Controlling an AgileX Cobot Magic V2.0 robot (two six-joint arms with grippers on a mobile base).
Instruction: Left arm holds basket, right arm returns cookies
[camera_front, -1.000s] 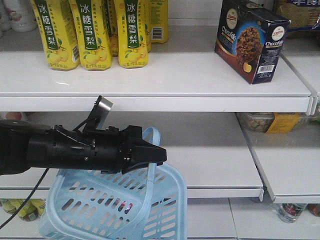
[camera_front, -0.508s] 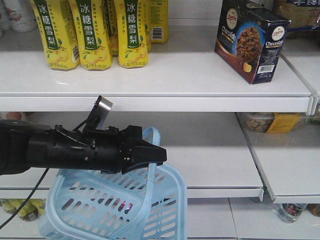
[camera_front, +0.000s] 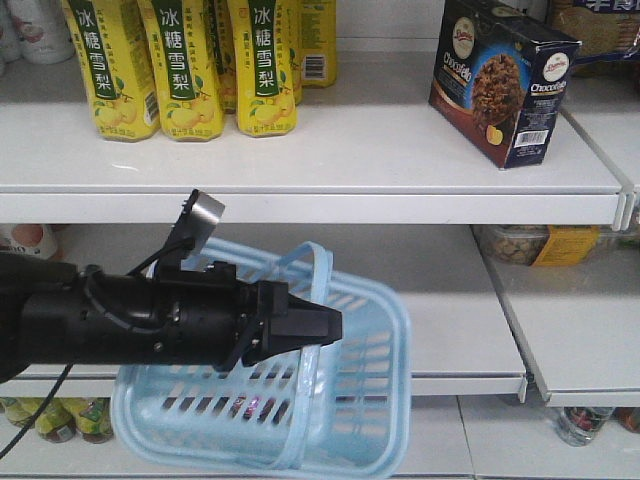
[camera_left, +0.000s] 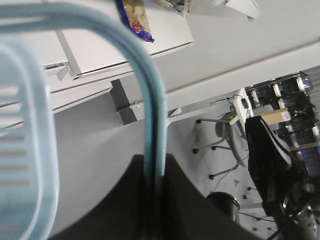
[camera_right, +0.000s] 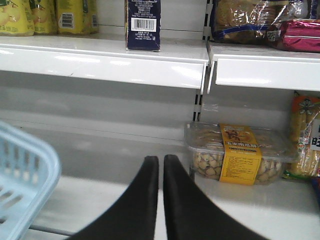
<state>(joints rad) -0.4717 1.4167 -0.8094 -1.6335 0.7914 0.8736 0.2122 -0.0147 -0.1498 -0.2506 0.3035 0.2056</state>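
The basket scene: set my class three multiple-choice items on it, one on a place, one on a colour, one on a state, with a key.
1. Where does the cookie box stand?
A. in the basket
B. on the upper shelf
C. on the floor

2. What colour is the basket?
A. light blue
B. red
C. green

3. How is the left gripper?
A. open, clear of everything
B. shut on the basket handle
C. shut on a bottle

Key: 1 B, the cookie box stands on the upper shelf. 2 A, the basket is light blue. 3 B, the left gripper pinches the basket handle.
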